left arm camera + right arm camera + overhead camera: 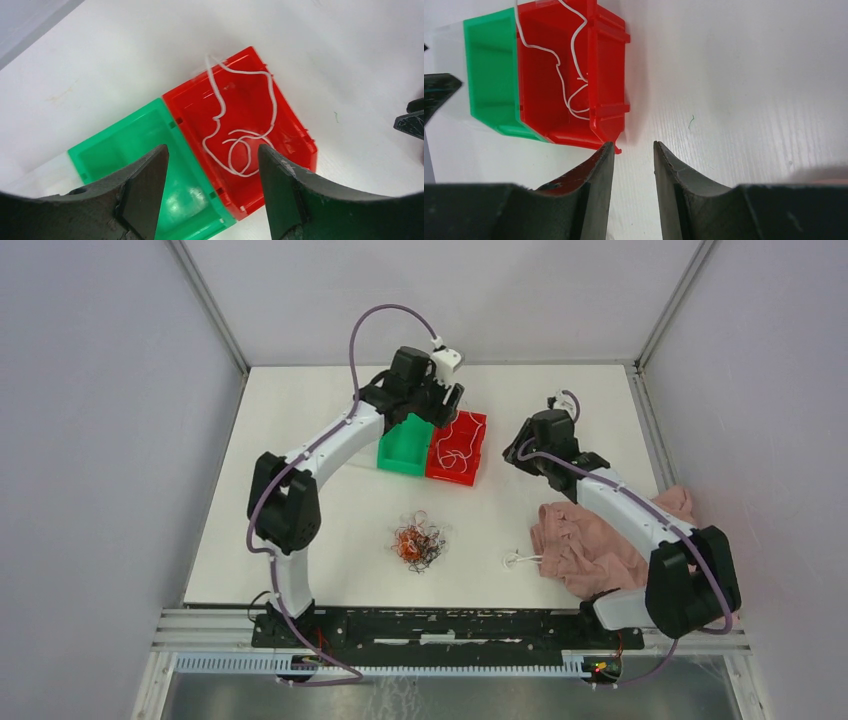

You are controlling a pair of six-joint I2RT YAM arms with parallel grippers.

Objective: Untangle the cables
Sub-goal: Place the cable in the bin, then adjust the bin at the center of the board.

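Left pincer [212, 152] gapes wide, empty, over red bin [300, 131].

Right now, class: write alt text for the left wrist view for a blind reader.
A white cable lies looped in a red bin beside an empty green bin on a white table. The left gripper hangs above, dark fingers apart.

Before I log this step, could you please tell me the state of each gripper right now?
Left gripper: open, holding nothing, above the red bin.
Right gripper: open, holding nothing.
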